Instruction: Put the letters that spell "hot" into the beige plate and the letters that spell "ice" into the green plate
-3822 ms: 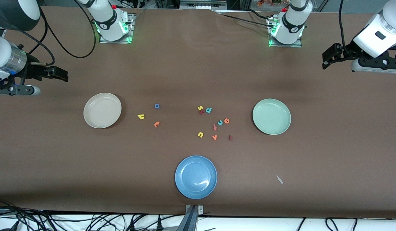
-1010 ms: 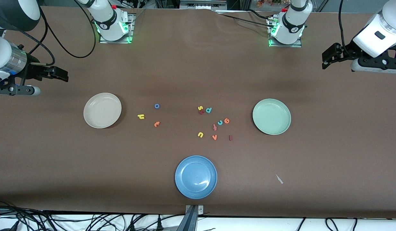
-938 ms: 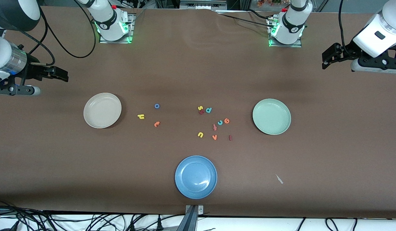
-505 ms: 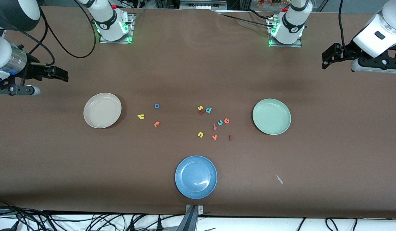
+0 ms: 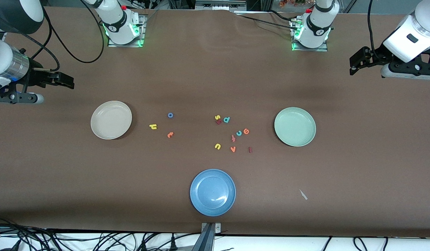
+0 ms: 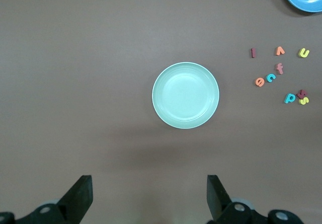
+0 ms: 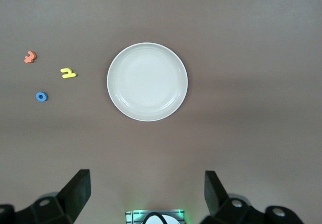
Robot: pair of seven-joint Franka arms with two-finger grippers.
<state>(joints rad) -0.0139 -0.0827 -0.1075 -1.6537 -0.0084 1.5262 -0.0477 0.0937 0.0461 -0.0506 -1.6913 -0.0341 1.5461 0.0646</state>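
Note:
The beige plate (image 5: 111,120) (image 7: 147,81) lies toward the right arm's end, the green plate (image 5: 294,126) (image 6: 185,95) toward the left arm's end; both hold nothing. Beside the beige plate lie the yellow h (image 5: 152,127) (image 7: 68,73), blue o (image 5: 170,115) (image 7: 42,96) and orange t (image 5: 170,134) (image 7: 30,57). In the middle cluster are the dark red i (image 5: 250,149) (image 6: 253,53), teal c (image 5: 239,133) (image 6: 271,77) and orange e (image 5: 246,131) (image 6: 260,82). My right gripper (image 5: 71,83) (image 7: 147,178) hangs open and holds nothing, high over bare table at its end. My left gripper (image 5: 353,66) (image 6: 149,183) does the same at its end.
A blue plate (image 5: 212,192) lies nearest the front camera, mid-table. Mixed into the cluster are a yellow s (image 5: 217,117), teal d (image 5: 226,119), salmon f (image 5: 233,138), yellow u (image 5: 217,146) and orange v (image 5: 233,149). A small white scrap (image 5: 303,194) lies near the front edge.

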